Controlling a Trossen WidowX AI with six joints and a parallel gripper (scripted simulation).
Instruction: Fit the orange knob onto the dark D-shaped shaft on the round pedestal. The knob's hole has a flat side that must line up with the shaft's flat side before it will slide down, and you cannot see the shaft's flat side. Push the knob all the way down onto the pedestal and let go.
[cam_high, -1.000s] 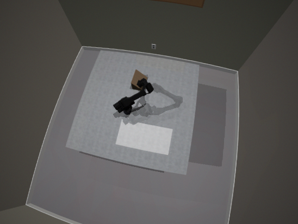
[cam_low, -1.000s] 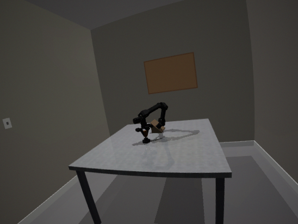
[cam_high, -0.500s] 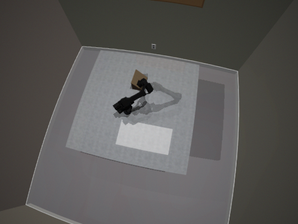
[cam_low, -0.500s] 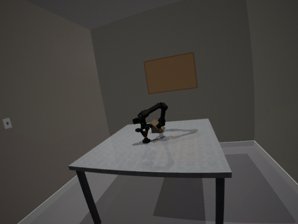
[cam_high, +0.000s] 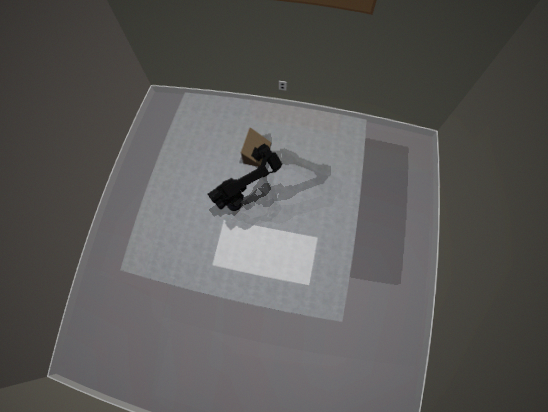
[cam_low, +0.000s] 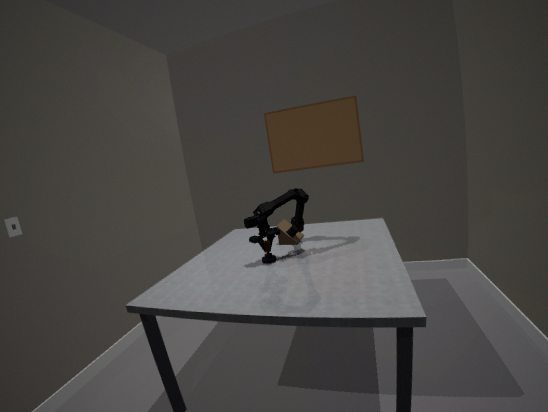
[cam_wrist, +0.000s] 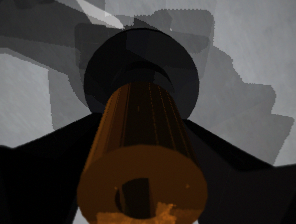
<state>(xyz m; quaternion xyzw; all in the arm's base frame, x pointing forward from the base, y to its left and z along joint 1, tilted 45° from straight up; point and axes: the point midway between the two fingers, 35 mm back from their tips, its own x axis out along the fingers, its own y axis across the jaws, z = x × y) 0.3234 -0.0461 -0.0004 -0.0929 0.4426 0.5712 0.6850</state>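
Note:
The orange knob (cam_low: 267, 245) (cam_wrist: 141, 117) is upright between the fingers of my gripper (cam_low: 267, 247) (cam_wrist: 141, 124), which is shut on it. The D-shaped hole shows dark in the knob's near end in the wrist view, its flat edge toward the right. The dark round pedestal (cam_low: 269, 259) (cam_wrist: 142, 45) stands on the table directly below the knob. In the exterior view a small gap shows between the knob's lower end and the pedestal's base. The shaft's flat side is hidden, and I cannot tell whether the shaft's tip is inside the hole. In the top view the arm hides knob and pedestal.
A tan, slanted block (cam_high: 254, 144) (cam_low: 287, 236) stands beside the arm's base on the grey table (cam_high: 175, 240) (cam_low: 350, 280). A bright white rectangle (cam_high: 265, 255) shows on the table top in the top view, close to the arm's shadow.

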